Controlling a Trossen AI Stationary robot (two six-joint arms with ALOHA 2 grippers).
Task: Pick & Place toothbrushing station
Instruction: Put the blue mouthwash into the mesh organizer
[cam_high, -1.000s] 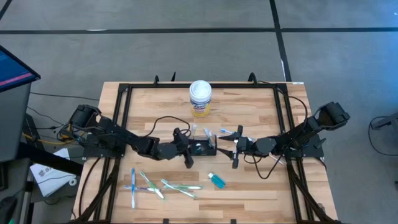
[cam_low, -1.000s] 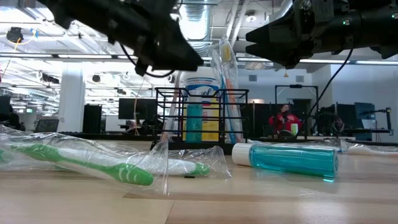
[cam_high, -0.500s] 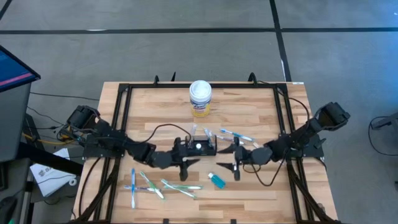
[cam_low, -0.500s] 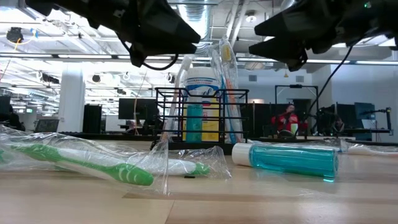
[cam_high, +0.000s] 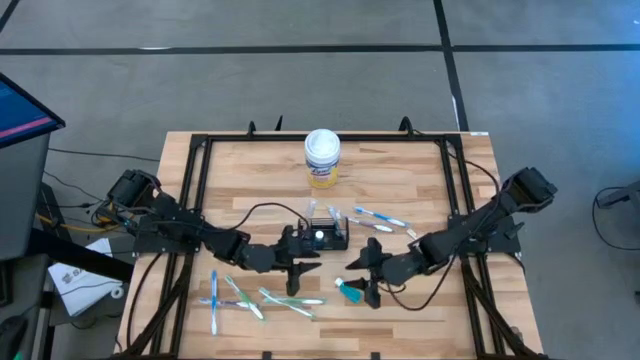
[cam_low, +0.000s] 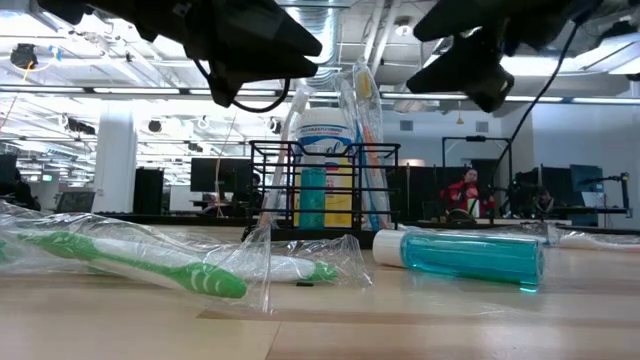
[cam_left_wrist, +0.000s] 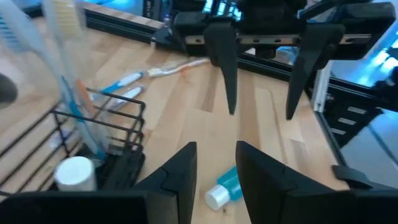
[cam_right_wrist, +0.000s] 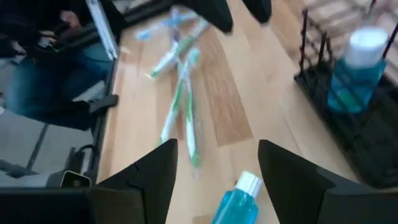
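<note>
The black wire-mesh caddy (cam_high: 326, 236) stands at the table's middle. It holds a small white-capped blue bottle (cam_right_wrist: 360, 68) and upright wrapped toothbrushes (cam_low: 365, 140). My left gripper (cam_high: 305, 263) is open and empty, just left of and nearer than the caddy. The caddy also shows in the left wrist view (cam_left_wrist: 93, 143). My right gripper (cam_high: 368, 277) is open and empty. It hovers right of and nearer than the caddy, well above a blue bottle (cam_high: 347, 290) that lies on its side on the table and also shows in the right wrist view (cam_right_wrist: 239, 199).
A white-lidded, yellow-labelled canister (cam_high: 322, 158) stands behind the caddy. Several wrapped toothbrushes (cam_high: 255, 298) lie at the near left. More toothbrushes (cam_high: 382, 218) lie right of the caddy. A black frame (cam_high: 200, 200) runs round the tabletop.
Both grippers have drawn back from the caddy toward the table's near edge. My left gripper has moved a little. My right gripper has moved farther and now stands over the lying blue bottle. The caddy and the other things have stayed put.
</note>
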